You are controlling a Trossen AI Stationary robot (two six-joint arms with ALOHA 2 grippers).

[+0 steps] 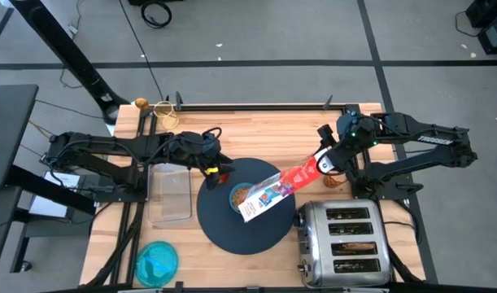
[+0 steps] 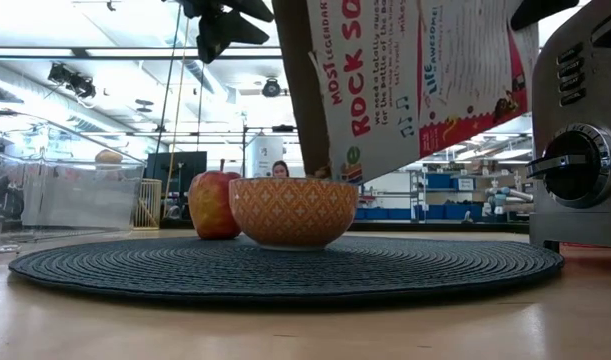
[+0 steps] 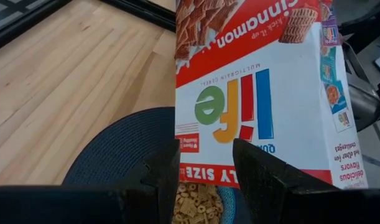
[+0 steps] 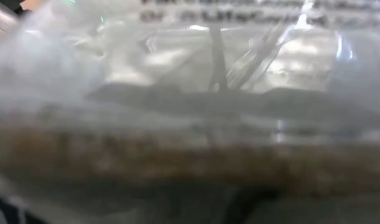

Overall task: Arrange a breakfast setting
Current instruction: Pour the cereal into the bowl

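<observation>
Right claw (image 1: 328,163) gripping tilted cereal box (image 1: 274,189), hiding bowl (image 1: 241,195) partly, left claw (image 3: 205,180) parted, empty

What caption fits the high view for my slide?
Right hand tips a cereal box over the bowl on the dark mat; left hand hovers beside it.

An overhead camera looks straight down on the light wooden desk (image 1: 256,130). A desk-level camera faces the room beyond, close to the round dark-grey woven mat (image 2: 285,268). The left wrist camera peers past its dark fingers (image 3: 264,180) at the same mat and the tilted red-and-white cereal box (image 3: 264,106). The right wrist lens is pressed against clear plastic.
</observation>
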